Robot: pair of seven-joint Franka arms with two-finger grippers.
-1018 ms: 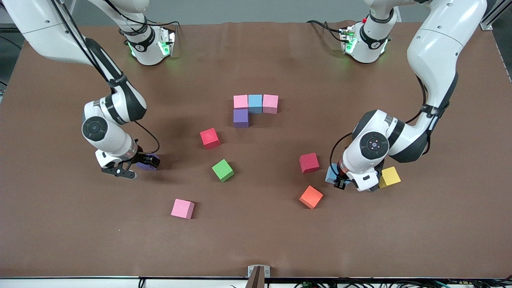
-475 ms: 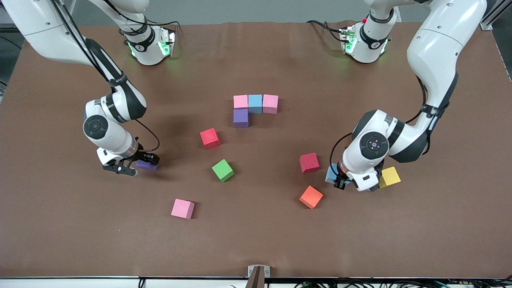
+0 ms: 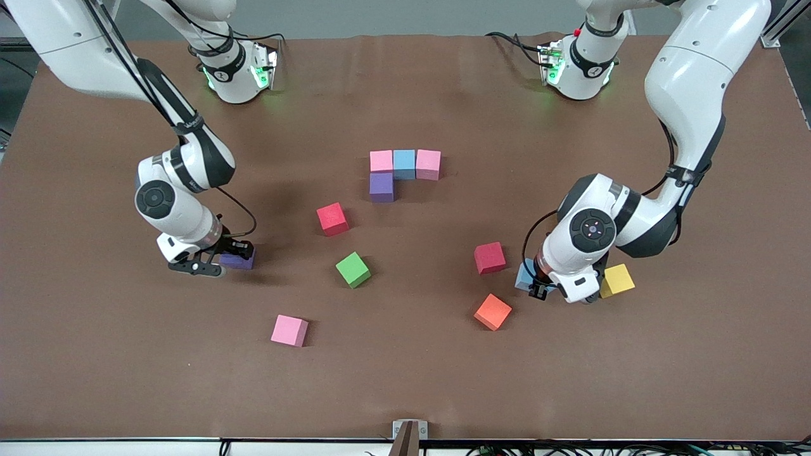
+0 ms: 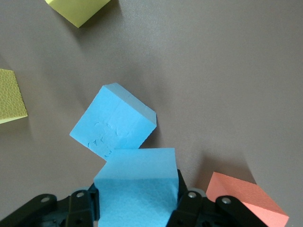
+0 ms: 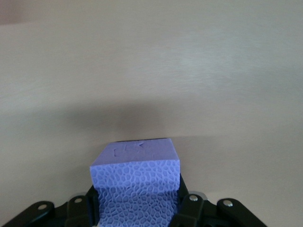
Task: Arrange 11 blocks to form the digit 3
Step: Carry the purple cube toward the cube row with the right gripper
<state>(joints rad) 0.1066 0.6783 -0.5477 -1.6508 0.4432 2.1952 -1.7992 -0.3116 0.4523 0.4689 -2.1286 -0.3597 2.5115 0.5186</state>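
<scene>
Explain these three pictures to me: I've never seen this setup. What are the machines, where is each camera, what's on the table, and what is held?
Two white robot arms stand at a brown table. One picture looks down from a high camera facing them; the other two come from cameras on the arms' wrists. The right gripper is shut on a purple block at table level. The left gripper is shut on a blue block, with another blue block just next to it. In the middle, four joined blocks, pink, blue, pink and purple, begin the figure. Loose around them lie two red blocks, a green, an orange, a pink and a yellow one.
</scene>
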